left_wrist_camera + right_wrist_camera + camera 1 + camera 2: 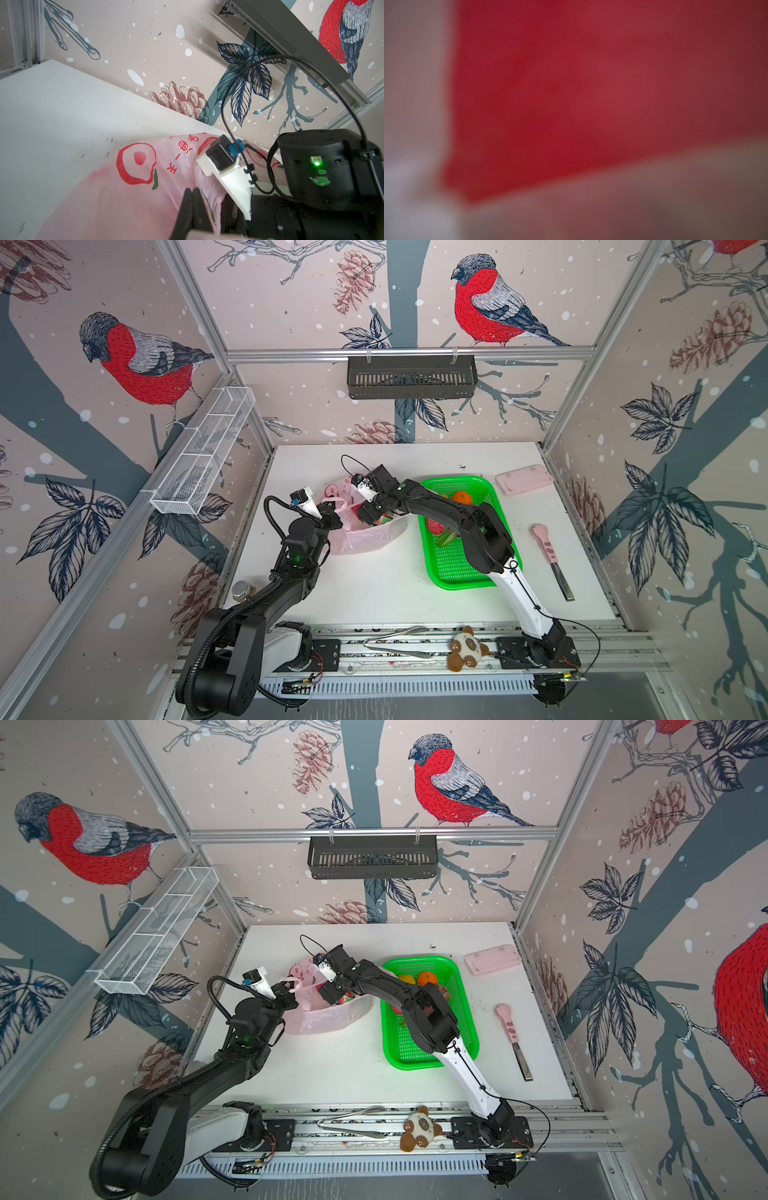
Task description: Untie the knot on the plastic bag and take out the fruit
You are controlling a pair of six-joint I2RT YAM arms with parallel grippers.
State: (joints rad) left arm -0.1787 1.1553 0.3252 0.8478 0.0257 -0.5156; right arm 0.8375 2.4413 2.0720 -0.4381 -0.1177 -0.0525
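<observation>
The pink plastic bag [365, 537] [320, 1017] lies left of centre on the white table, its mouth gaping. My left gripper [192, 192] [332, 517] is shut on the bag's rim by a loop handle [332, 502]. My right gripper [370, 512] [332, 990] reaches across into the bag's mouth over a magenta and green fruit [385, 519]; its jaws are hidden there. The right wrist view is only a red blur. In the green tray [453, 572] lie an orange citrus [462, 497], a yellow one [406, 979] and a red fruit [434, 526]. The knot is out of view.
A flat pink case [523, 480] lies at the back right, and a pink-handled knife [550, 560] near the right edge. Metal tongs [395, 645] and a plush toy [467, 649] rest on the front rail. A jar [241, 590] stands at the front left.
</observation>
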